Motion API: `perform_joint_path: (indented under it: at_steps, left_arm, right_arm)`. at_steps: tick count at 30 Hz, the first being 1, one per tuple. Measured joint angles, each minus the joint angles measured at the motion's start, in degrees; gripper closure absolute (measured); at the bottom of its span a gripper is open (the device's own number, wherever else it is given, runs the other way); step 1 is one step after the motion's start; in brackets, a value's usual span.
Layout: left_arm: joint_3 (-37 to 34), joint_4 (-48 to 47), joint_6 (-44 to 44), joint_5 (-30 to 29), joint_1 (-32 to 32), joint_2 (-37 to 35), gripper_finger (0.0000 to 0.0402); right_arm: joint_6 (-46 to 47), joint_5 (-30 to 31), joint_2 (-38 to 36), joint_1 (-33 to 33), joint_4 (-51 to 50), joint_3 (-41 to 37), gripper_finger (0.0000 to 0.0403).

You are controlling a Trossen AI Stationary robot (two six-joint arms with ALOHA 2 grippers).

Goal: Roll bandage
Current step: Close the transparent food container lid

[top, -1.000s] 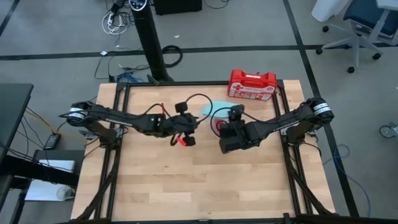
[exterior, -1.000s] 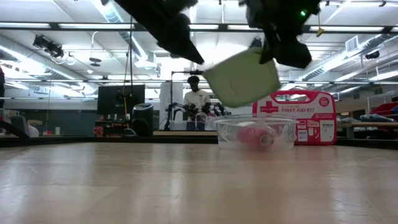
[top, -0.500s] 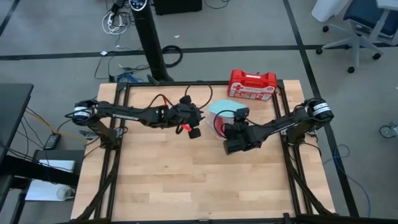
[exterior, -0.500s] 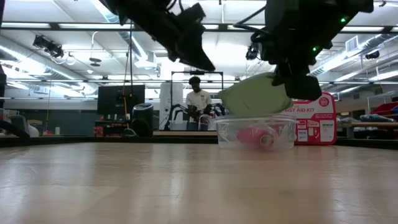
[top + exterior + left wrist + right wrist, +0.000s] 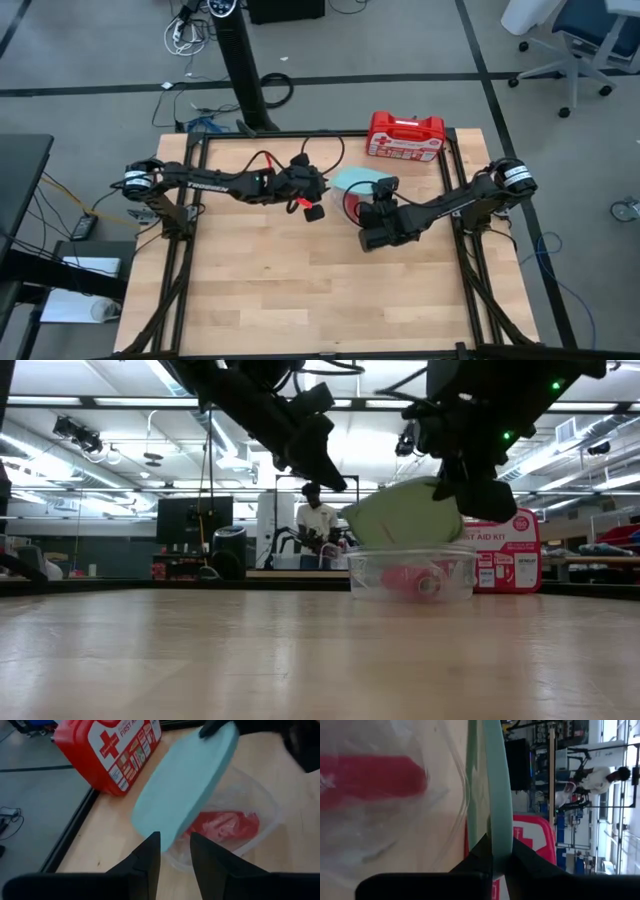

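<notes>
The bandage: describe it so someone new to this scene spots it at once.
Start from the red first-aid kit at the table's far edge. Just in front sits a clear plastic tub, under a pale green lid. The bandage is the soft red bundle inside it.

Right pincer (image 5: 498,851) clamped, left pincer (image 5: 174,851) parted.

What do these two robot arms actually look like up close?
Both arms are slim, dark and jointed, with silver rings at their base joints and black cables looping over them. The left gripper has red bits near its tip. The right gripper ends in two blunt black fingers.
</notes>
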Motion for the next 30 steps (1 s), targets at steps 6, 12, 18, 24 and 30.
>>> perform_joint_path:
  at_steps: [6,12,18,24,30]
  left_arm:
    - [0.0,-1.58,-0.22,0.08,0.85,0.0,0.0291]
    - [0.0,-1.43,-0.24,0.81,0.83,0.0,0.0291]
    - [0.0,0.0,-0.2,1.17,0.85,0.0,0.0291]
    - [0.0,1.52,-0.28,2.32,0.85,0.0,0.0291]
    - [0.0,1.52,-0.31,2.32,0.83,0.0,0.0291]
  right_arm:
    - [0.86,0.18,-0.05,1.86,-2.98,2.35,0.0378]
    - [11.76,-0.1,-0.07,4.18,-14.98,4.24,0.0375]
    - [18.68,-2.2,-0.07,6.32,-19.52,4.46,0.0376]
    - [19.5,-2.03,-0.05,5.63,-19.38,4.46,0.0375]
    - [17.21,-4.41,-0.03,5.04,-12.58,2.4,0.0375]
